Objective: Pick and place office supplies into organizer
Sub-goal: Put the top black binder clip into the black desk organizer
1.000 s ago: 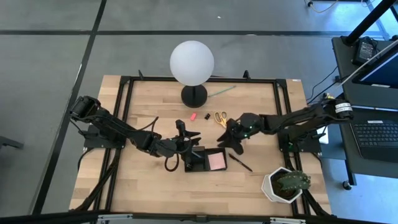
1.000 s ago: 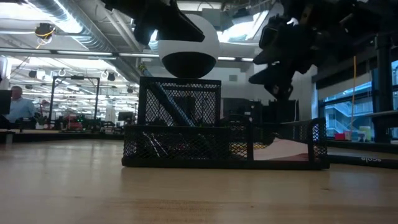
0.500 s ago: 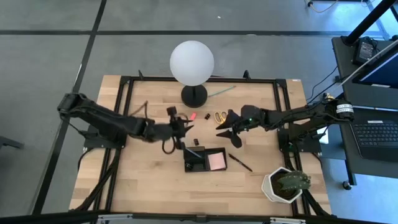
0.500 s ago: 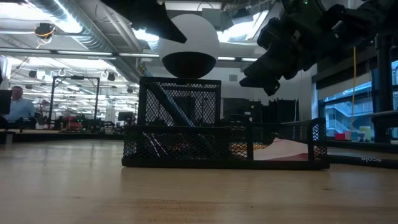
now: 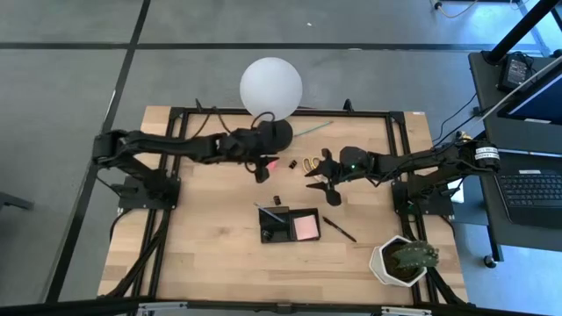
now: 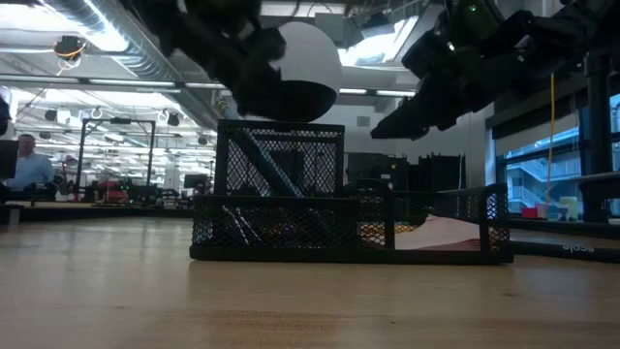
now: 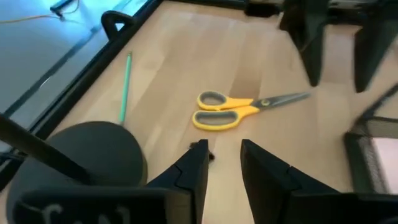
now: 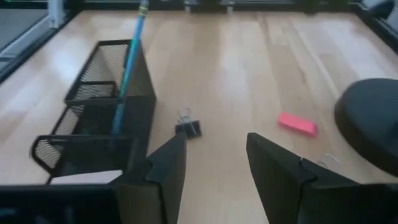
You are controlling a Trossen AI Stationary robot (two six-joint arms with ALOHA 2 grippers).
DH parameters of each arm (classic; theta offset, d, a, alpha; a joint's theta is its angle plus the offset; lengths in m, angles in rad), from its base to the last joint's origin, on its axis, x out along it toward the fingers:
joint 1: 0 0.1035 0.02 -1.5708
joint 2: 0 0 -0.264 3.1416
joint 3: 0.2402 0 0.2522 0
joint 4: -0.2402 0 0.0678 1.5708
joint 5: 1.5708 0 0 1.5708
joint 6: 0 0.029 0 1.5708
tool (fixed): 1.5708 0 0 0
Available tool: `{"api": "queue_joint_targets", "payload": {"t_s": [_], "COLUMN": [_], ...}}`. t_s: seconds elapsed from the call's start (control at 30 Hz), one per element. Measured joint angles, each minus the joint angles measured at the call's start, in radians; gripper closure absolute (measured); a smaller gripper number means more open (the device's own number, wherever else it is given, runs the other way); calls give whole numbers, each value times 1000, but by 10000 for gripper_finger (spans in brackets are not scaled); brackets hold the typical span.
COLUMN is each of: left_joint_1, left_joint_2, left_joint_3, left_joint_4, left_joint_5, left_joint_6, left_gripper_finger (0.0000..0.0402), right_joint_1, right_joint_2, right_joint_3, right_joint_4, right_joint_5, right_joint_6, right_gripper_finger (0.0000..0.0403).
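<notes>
Closest to the front edge of the wooden surface (image 5: pixel 211 254) stands a potted plant (image 5: pixel 405 260) in its white pot, off at the right corner. Just beyond it a thin dark pen (image 5: pixel 339 230) lies flat on the wood, beside the right end of the organizer (image 5: pixel 274 233).

The organizer is a low black mesh tray near the middle of the surface. Its right compartment holds a pink sticky-note pad (image 5: pixel 306 226); its left compartment, with the taller mesh walls, holds a blue pen (image 8: pixel 127 68) leaning up out of it.

A little farther back a small black binder clip (image 8: pixel 188 127) sits on the bare wood, clear of the organizer.

Past that, both arms hang over the middle of the surface. The right tool (image 5: pixel 323 178) hovers just behind the organizer, its two dark fingers (image 8: pixel 283 171) standing well apart with nothing between them. The left tool (image 5: pixel 262 167) hovers close to the lamp's base, its fingers (image 7: pixel 196 165) parted by a narrow gap and holding nothing.

Between the two tools lie a small pink eraser-like block (image 5: pixel 272 163) and the yellow-handled scissors (image 5: pixel 312 164), flat on the wood with the blades closed.

Farther back stands the white globe lamp (image 5: pixel 271 88) on its round black base, and beside it a thin green stick (image 5: pixel 313 129) lies near the far rail.

In the room behind, a person (image 6: pixel 26 163) is far off at the left.
</notes>
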Motion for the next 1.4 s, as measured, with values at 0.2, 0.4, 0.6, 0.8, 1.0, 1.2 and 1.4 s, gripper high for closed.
{"api": "queue_joint_targets", "payload": {"t_s": [0.2, 0.4, 0.6, 0.8, 1.0, 1.2, 1.4], "left_joint_1": [17, 17, -6, -38, -46, -29, -28], "left_joint_2": [153, 283, 349, 408, 460, 474, 475], "left_joint_3": [0, 0, 0, 0, 0, 0, 0], "left_joint_4": [212, 380, 419, 461, 482, 481, 483], "left_joint_5": [48, 9, -120, -180, -247, -250, -208], "left_joint_6": [9, 12, 81, 68, 59, -20, -49], "left_gripper_finger": [298, 293, 299, 299, 289, 275, 259], "right_joint_1": [0, 0, 0, 0, 0, 0, 0], "right_joint_2": [0, 0, 0, 0, 0, 0, 0], "right_joint_3": [0, 0, 0, 0, 0, 0, 0], "right_joint_4": [-20, -49, -66, -65, -62, -62, -62], "right_joint_5": [54, 54, 54, 53, 53, 53, 53], "right_joint_6": [29, 27, 29, 29, 54, 55, 54], "right_gripper_finger": [232, 232, 232, 232, 232, 232, 232]}}
